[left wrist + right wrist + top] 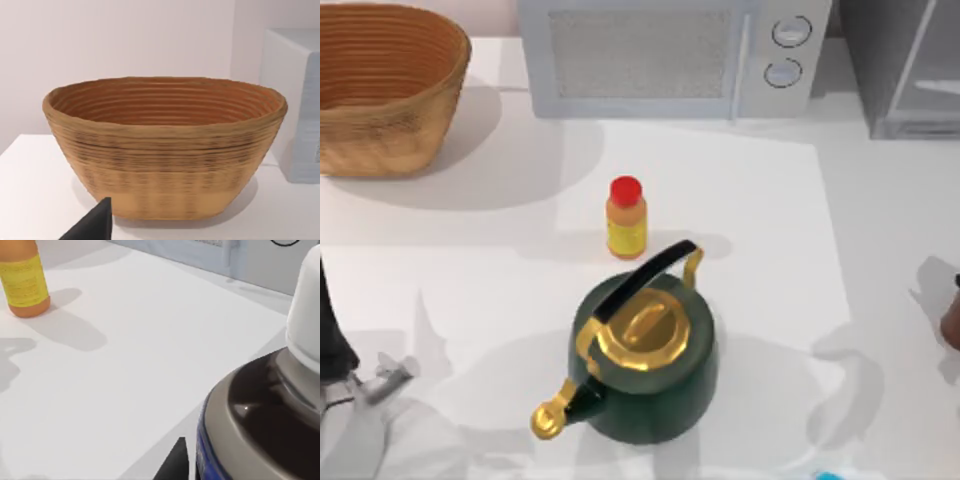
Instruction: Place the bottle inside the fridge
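1. Right up against the right gripper (175, 464): the bottle (270, 410), looming huge in the right wrist view, on the white table (125, 365).
2. Glossy dark brown body, a grey band curving round the shoulder, a white cap above it, and a sliver of blue print down the label's edge.
3. Cropped hard in that close view: cap running off past the frame, lower body out of sight, label print far too partial to read.
4. From above, no more than a brown sliver at the table's far right edge, mostly out of frame.
5. Grip of the right gripper: cannot tell. Just a dark wedge poking in beside the bottle, and touching or apart is impossible to call.
6. Well beyond that gripper, across open table: the orange-yellow bottle (22, 285), its top cut off in the wrist view, with the microwave (225, 255) farther back.
7. Far from the right gripper, at the back right corner in the top view: the fridge (910, 70), grey with a pale frame, just beside the microwave. Badly cropped, and door open or closed is hard to make out.
8. Between the two grippers, mid-table: a dark green kettle (645, 385) with a gold lid and spout.
9. Parked at the top view's lower left: the left gripper (92, 225), looking straight at the woven basket (165, 165) a little ahead of it. Opening there also cannot be told.
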